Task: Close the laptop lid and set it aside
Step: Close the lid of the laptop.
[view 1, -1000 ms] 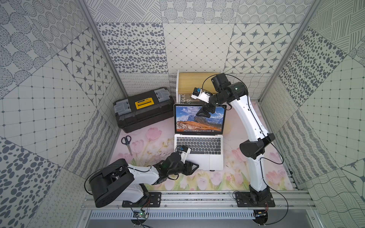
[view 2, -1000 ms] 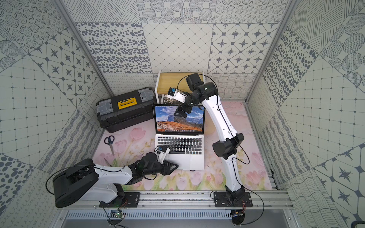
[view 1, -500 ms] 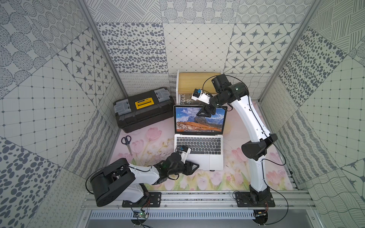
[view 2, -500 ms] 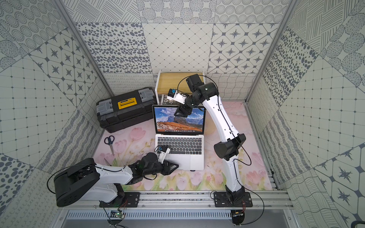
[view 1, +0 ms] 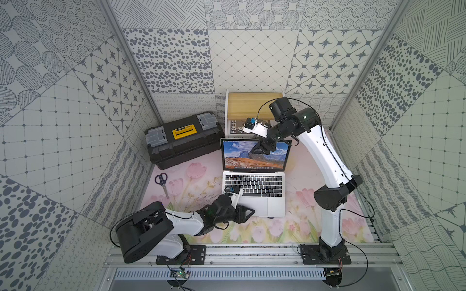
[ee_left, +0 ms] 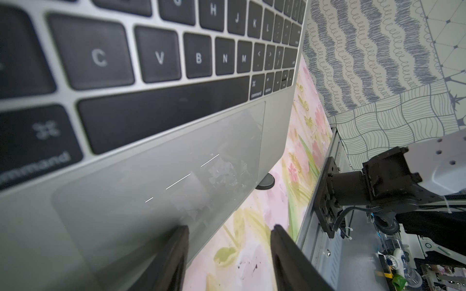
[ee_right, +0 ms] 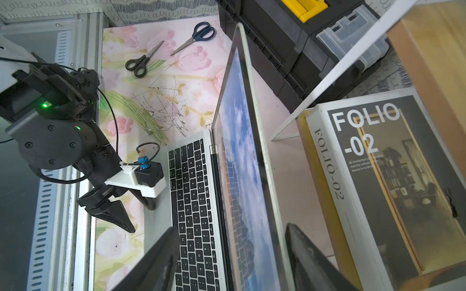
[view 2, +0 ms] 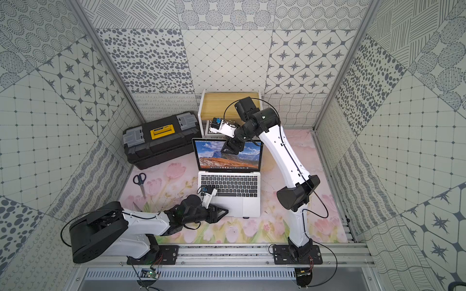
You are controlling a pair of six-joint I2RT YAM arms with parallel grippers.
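Now, step: closing the lid (view 1: 239,156); screen upright, just starting to swing forward.
Laptop (view 1: 276,205): open at desk (view 1: 300,226) centre, keyboard toward 6 o'clock, lid at 12 o'clock.
Right gripper (ee_right: 232,228): moderately wide, straddling the lid's top edge; one finger screen-side, one behind; gap on the screen side only, no clamp seen.
Left gripper (ee_left: 230,226): partly open at the base's 7 o'clock corner; one finger over the palm rest, apparently resting there, the other over the desk; nothing held.
Next move, by judgement: swing the top edge down toward 6 o'clock in an arc, base pinned against sliding; afterwards, carry the shut laptop aside.
Risk: pinched left finger unless withdrawn first.
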